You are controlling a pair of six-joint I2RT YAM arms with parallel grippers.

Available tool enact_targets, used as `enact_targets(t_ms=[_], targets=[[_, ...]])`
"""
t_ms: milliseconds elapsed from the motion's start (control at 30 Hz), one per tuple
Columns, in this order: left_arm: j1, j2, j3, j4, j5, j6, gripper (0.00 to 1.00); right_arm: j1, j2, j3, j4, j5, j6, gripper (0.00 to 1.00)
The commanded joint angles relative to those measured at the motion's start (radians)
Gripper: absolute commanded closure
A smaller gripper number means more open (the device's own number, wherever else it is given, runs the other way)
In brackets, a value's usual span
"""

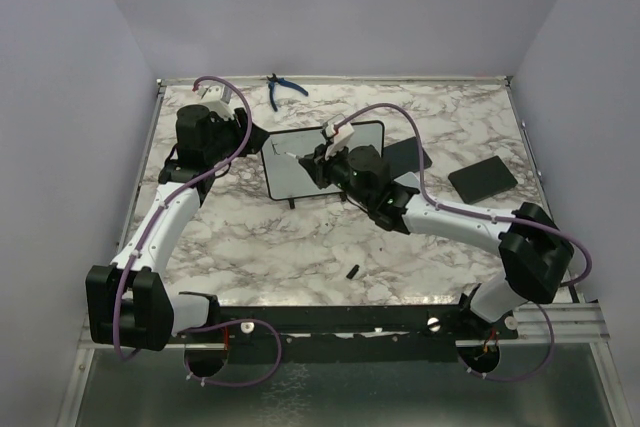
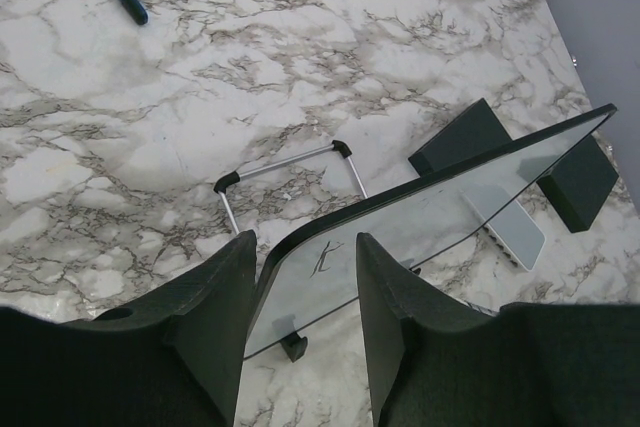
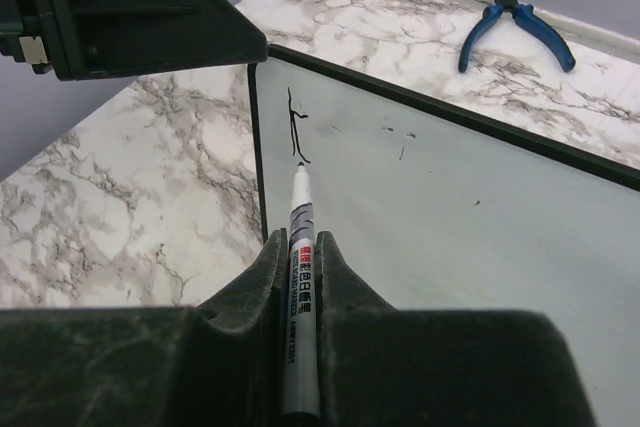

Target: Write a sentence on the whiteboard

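the whiteboard stands tilted in the middle of the marble table, propped from behind on a wire stand. the right gripper is pinched tight on a marker that runs straight out between its fingers. the marker's tip is just off the board's face near its upper left corner, just below the start of the sentence. only a few thin black strokes of one letter are there, close to the frame; a few small dark specks lie further along the face. the left gripper sits at the board's left end with its two fingers spread apart and the board's rounded corner between them. i cannot tell whether they press on the frame or merely straddle it. blue pliers lie at the far edge of the table, well apart from the board. two black pads lie to the board's right, one close behind it and one further off. a small black piece lies on the table nearer the arm bases.
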Motion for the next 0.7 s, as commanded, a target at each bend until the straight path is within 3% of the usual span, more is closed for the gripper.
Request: enact_targets(t_ms=[0, 667], targets=[[-0.007, -0.01, -0.014, 0.009, 0.02, 0.002, 0.55, 0.002, 0.044, 0.044, 0.023, -0.006, -0.02, 1.0], [-0.015, -0.005, -0.012, 0.011, 0.025, 0.007, 0.6, 0.002, 0.116, 0.093, 0.05, 0.084, -0.033, 1.0]])
